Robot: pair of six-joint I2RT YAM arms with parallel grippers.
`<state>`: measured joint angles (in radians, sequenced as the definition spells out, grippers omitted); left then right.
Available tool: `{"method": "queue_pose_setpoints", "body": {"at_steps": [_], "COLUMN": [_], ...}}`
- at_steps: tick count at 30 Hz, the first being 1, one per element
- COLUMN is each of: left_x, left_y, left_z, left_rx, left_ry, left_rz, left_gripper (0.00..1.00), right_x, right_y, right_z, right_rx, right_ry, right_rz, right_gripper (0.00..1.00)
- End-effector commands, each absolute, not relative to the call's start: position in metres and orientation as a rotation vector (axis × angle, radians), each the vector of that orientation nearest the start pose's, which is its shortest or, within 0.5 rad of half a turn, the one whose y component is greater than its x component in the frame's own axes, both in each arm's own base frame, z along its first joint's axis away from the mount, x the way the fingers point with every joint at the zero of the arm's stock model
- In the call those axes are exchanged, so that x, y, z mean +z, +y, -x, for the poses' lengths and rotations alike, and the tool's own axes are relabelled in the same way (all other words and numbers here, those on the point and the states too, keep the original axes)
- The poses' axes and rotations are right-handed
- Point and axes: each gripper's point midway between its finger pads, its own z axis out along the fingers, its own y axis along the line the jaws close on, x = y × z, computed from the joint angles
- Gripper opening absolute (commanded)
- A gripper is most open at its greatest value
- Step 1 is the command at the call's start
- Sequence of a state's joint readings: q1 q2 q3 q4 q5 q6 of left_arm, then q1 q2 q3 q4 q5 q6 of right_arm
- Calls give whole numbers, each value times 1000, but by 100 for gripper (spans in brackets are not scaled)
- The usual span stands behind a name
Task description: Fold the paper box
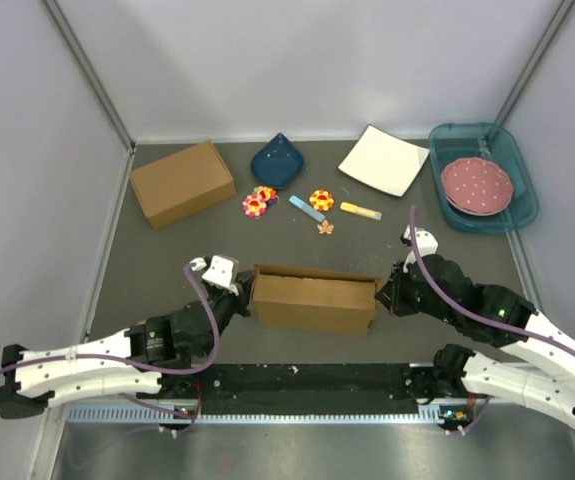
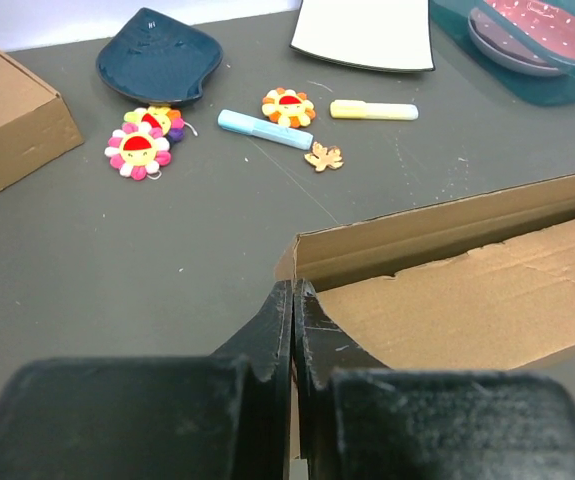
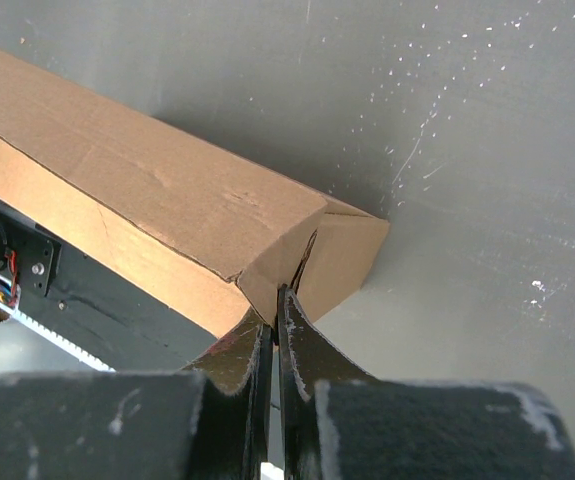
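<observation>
The paper box (image 1: 315,300) is a long shallow brown cardboard box held up above the table between my two arms, its top open. At its left end, my left gripper (image 1: 245,293) is shut with its jaws pressed together on the thin end wall at the box's corner (image 2: 294,288). In the left wrist view the paper box (image 2: 467,290) stretches away to the right. My right gripper (image 1: 382,293) is shut on the end flap at the right corner (image 3: 278,295). The paper box (image 3: 167,190) runs off to the upper left in the right wrist view.
A deeper closed brown box (image 1: 182,183) stands at the back left. Behind the paper box lie a dark blue dish (image 1: 276,160), a white square plate (image 1: 384,160), three flower toys (image 1: 257,203), a blue marker (image 1: 306,208), a yellow marker (image 1: 360,210) and a teal tray (image 1: 512,150) holding a pink plate (image 1: 477,185).
</observation>
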<state>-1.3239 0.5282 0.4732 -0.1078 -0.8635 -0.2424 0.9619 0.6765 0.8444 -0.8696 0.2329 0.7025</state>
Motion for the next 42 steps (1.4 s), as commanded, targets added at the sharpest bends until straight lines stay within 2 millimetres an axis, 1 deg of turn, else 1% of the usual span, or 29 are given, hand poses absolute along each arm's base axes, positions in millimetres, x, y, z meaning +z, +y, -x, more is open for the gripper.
{"method": "queue_pose_setpoints", "body": {"at_steps": [1,5,9,10,11,13,16,18,27,30,34,35,39,42], "left_x": [213,201,190,187,185,182,177,174,173,173,172,171,168,166], "left_y": [-200,-209,-212,-211,-211,-211,-210,-209,-209,-209,-209,-209,-209,-209], "left_z": [-173,-168,-166,-165,-165,-165,-165,-165,-166,-166,-166,-166,-166,-165], "left_rx": [-499,-515,-530,-525,-524,-521,-511,-499,-495,-492,-492,-490,-489,-493], "left_ry": [1681,1704,1734,1740,1744,1750,1762,1774,1779,1779,1781,1784,1791,1796], "left_rz": [-304,-362,-363,-366,-364,-364,-366,-368,-358,-358,-355,-355,-354,-350], "left_gripper": [0,0,0,0,0,0,0,0,0,0,0,0,0,0], "right_x": [166,167,171,174,174,178,184,190,214,220,227,229,238,245], "right_y": [162,160,160,160,159,159,159,159,153,151,148,146,144,145], "right_z": [-119,-119,-120,-121,-121,-122,-125,-127,-136,-139,-143,-144,-148,-150], "right_rx": [556,555,556,562,558,562,559,566,578,574,561,555,548,565], "right_ry": [2435,2431,2418,2412,2413,2402,2384,2365,2271,2242,2213,2203,2169,2139], "right_rz": [232,223,218,217,215,211,200,192,155,146,127,120,109,109], "right_gripper": [0,0,1,2,5,7,13,15,16,21,32,33,34,31]}}
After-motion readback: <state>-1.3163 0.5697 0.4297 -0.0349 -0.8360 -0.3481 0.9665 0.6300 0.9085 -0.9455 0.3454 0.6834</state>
